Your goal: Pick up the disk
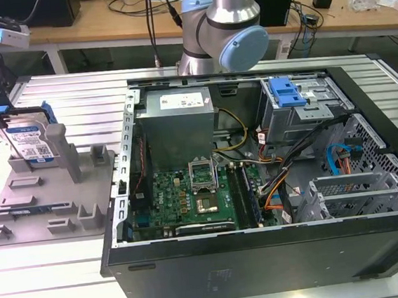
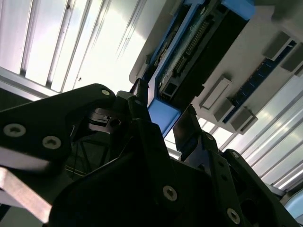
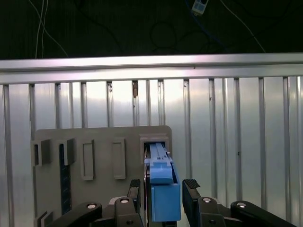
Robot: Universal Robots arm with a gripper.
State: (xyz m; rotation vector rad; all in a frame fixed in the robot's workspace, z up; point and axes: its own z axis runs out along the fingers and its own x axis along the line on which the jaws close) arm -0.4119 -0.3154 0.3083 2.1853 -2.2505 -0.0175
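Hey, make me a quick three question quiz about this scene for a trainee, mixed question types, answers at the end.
1. How does the disk stand on the grey fixture? A lying flat; B upright on edge; C not on it at all.
2. True or false: the gripper holds the disk clear above the fixture.
3. Fill in: in the first wrist view, the fingers flank the disk's ___ rail.
Key: 1 B; 2 false; 3 blue.

The ribbed aluminium worktop (image 1: 50,290) carries two things. A grey plastic fixture (image 1: 46,206) with upright posts lies toward the exterior view's left. Just beside it, toward the right, an open black computer case (image 1: 266,259) lies on its side.
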